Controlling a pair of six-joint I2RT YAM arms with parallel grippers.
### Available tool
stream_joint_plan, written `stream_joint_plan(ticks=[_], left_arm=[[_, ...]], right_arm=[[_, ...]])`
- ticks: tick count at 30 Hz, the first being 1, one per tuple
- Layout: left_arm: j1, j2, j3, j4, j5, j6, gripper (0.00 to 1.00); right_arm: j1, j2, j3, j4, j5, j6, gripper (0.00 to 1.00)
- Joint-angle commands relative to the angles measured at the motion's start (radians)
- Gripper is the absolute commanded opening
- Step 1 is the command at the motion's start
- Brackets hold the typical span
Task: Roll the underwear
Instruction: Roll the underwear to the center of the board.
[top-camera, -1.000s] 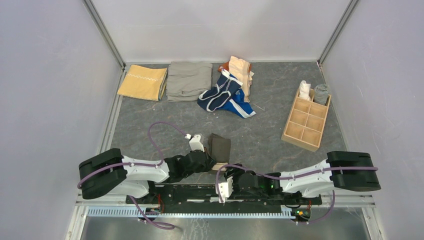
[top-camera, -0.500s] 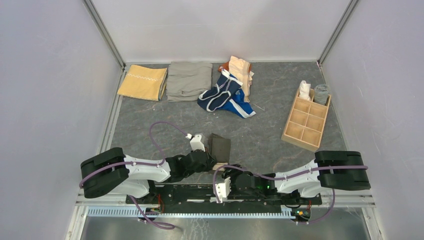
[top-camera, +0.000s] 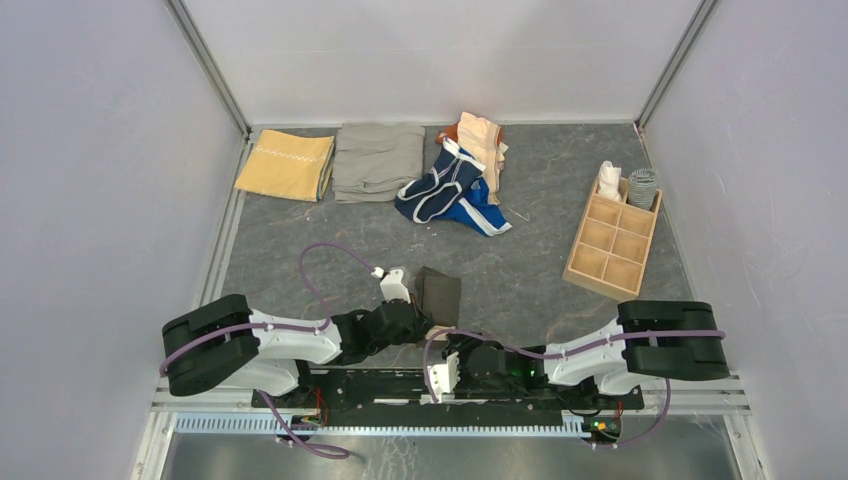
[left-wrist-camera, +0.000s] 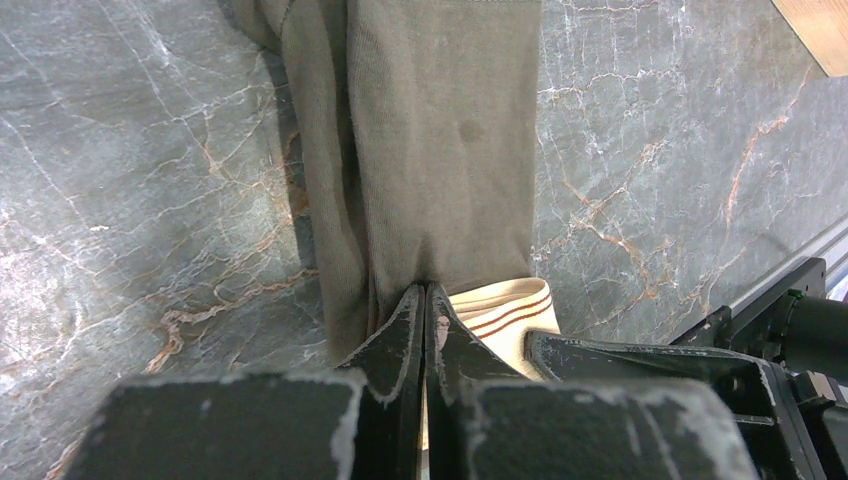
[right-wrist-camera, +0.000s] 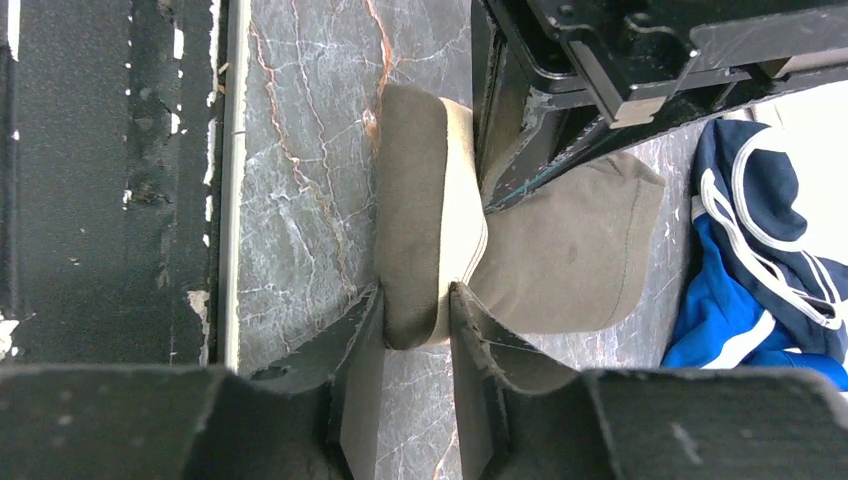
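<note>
The dark grey-brown underwear (top-camera: 441, 292) with a tan waistband (left-wrist-camera: 505, 310) lies near the table's front edge, between my two arms. My left gripper (left-wrist-camera: 425, 292) is shut, pinching a crease of the fabric right beside the waistband. The waistband end is turned over into a short roll (right-wrist-camera: 425, 200). My right gripper (right-wrist-camera: 415, 300) has a finger pressed against each side of that roll. In the top view the left gripper (top-camera: 428, 322) and right gripper (top-camera: 448, 338) meet at the cloth's near end.
A pile of navy, bright blue and peach underwear (top-camera: 452, 188) lies at the back centre. Left of it are a grey-khaki folded cloth (top-camera: 378, 160) and a mustard-yellow one (top-camera: 286, 165). A wooden divided tray (top-camera: 612, 240) at the right holds two rolled pieces.
My right arm has shifted left and its jaws have narrowed onto the rolled waistband end. The left gripper has stayed shut in place.
</note>
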Motion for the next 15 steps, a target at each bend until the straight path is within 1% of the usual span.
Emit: stream_joint_plan(ticks=[1, 5, 6, 7, 8, 9, 13, 15], left_arm=[[-0.007, 0.058, -0.05, -0.224, 0.058, 0.019, 0.02], [-0.006, 0.057, -0.06, -0.205, 0.064, 0.016, 0.02], [-0.007, 0.051, -0.061, -0.205, 0.064, 0.015, 0.02], [-0.007, 0.046, -0.063, -0.206, 0.062, 0.013, 0.02], [-0.007, 0.037, -0.065, -0.213, 0.056, 0.009, 0.02], [-0.007, 0.023, -0.067, -0.223, 0.048, -0.002, 0.02], [-0.007, -0.062, -0.108, -0.236, 0.031, -0.067, 0.02], [-0.007, -0.11, -0.124, -0.25, 0.021, -0.078, 0.02]], right_arm=[[-0.021, 0.023, 0.02, -0.023, -0.02, 0.009, 0.3], [-0.031, 0.012, 0.021, -0.037, -0.036, 0.021, 0.23], [-0.033, 0.01, 0.023, -0.046, -0.042, 0.025, 0.2], [-0.035, 0.01, 0.028, -0.055, -0.049, 0.028, 0.14], [-0.037, 0.01, 0.033, -0.071, -0.059, 0.035, 0.04], [-0.041, 0.013, 0.047, -0.101, -0.081, 0.044, 0.0], [-0.057, 0.013, 0.109, -0.237, -0.163, 0.089, 0.0], [-0.068, -0.001, 0.122, -0.275, -0.198, 0.119, 0.0]])
